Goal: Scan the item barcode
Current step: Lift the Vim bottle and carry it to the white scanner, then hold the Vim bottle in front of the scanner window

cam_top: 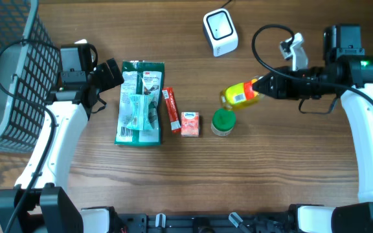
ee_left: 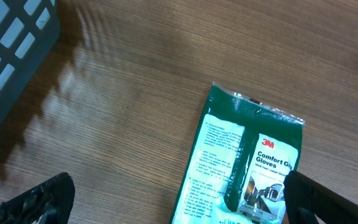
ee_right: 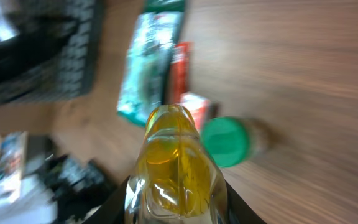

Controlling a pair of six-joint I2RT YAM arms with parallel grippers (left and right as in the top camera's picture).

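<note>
Wood-grain table (cam_top: 290, 168) seen from overhead: the right gripper (cam_top: 259, 85), clamped on a yellow bottle (cam_top: 240, 95), holds it just beside a green-lidded jar (cam_top: 223, 122), apart from the white barcode scanner (cam_top: 220, 31). Left wrist view: the left gripper (ee_left: 178, 193) has its jaws wide apart over a 3M gloves pack (ee_left: 247, 168), with a dark mesh basket (ee_left: 11, 43) at the corner. Right wrist view, blurred: the bottle fills the foreground above the table.
</note>
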